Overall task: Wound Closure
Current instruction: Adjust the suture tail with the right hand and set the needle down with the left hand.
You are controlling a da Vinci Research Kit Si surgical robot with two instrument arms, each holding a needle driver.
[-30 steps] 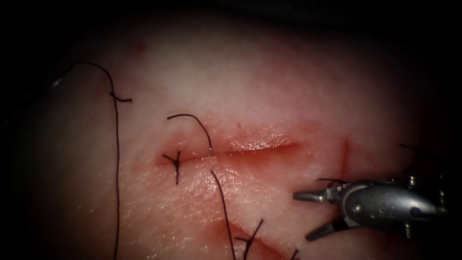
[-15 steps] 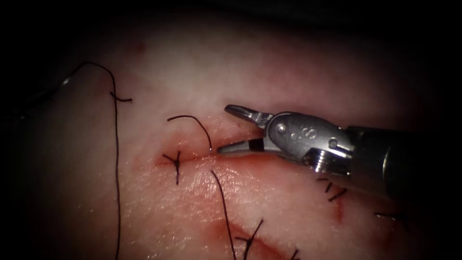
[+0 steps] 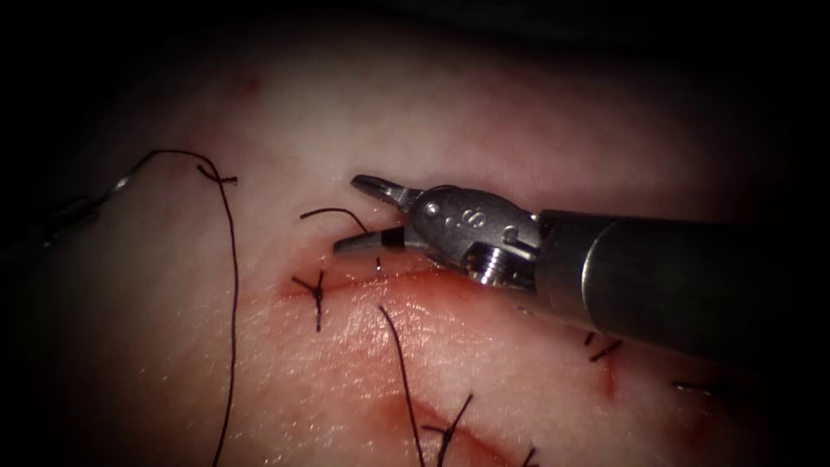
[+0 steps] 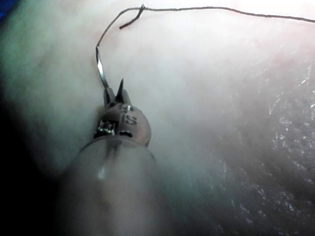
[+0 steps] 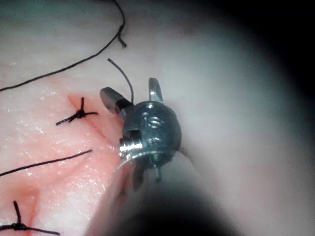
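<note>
Needle [image 4: 101, 73] sits clamped toward its tip end in my left tool [image 4: 114, 93], out of the tissue [image 3: 484, 130] near its left edge. My right tool [image 3: 354, 214] gapes wide around a short thread tail [image 3: 341, 212] above the cut [image 3: 380, 278], holding nothing.

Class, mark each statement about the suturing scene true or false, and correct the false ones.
1. The right tool has its jaws open. True.
2. The right tool grips the needle. False: it holds nothing. The left tool has its jaws shut on the needle.
3. A tied knot sits at the left end of the cut. True.
4. The needle is buried in the tissue. False: it is out of the tissue, with the thread trailing from its end.
</note>
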